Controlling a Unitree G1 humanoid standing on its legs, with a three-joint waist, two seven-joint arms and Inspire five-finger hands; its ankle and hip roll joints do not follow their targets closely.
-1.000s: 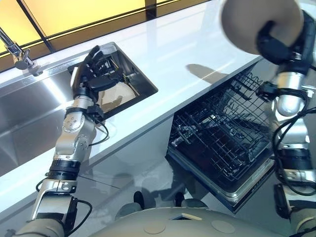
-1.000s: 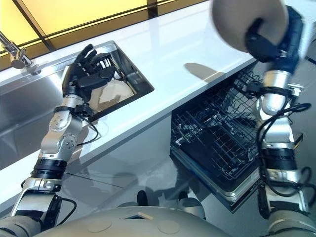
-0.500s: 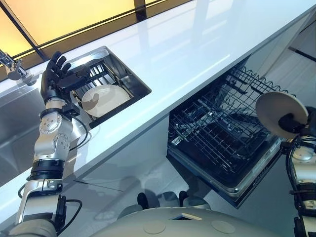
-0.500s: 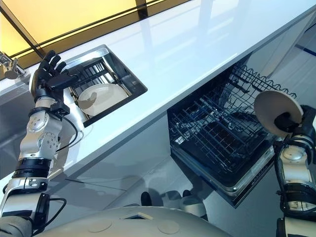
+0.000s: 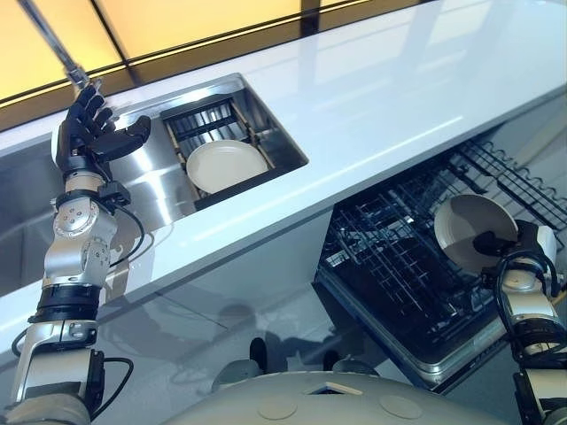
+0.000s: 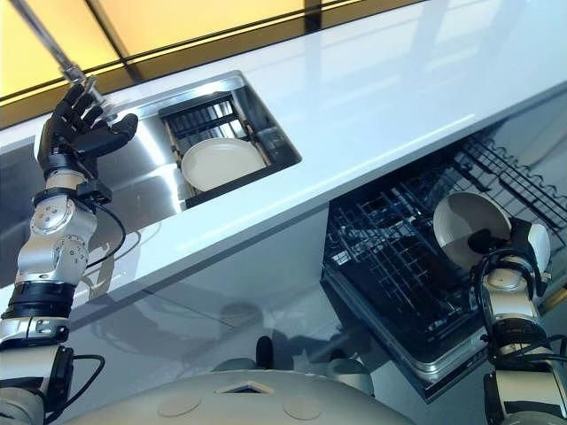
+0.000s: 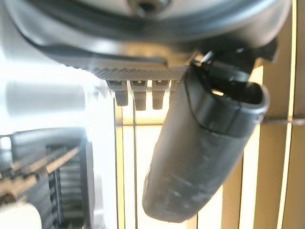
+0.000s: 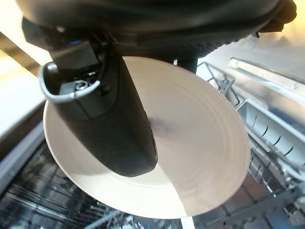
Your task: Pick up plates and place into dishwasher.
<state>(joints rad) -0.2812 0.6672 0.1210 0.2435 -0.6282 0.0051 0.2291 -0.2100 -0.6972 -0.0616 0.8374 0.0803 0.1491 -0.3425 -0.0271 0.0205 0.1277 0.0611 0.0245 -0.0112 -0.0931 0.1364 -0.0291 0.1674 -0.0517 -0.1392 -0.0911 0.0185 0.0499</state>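
Two plates show. Over the steel sink, near the faucet, the left hand hangs with fingers spread, grasping nothing. One round cream plate rests in the slatted rack in the sink, which is set into the glossy white counter. Below the counter's front edge, the dishwasher's black wire basket stands pulled out; the right hand pinches the other plate above its right end. Its wrist view adds the thumb pressed across the smooth plate face, wires beneath.

warm yellow light glows from the window behind; the white counter gleams with pale glare, the sink shines, the dishwasher lies in shade.
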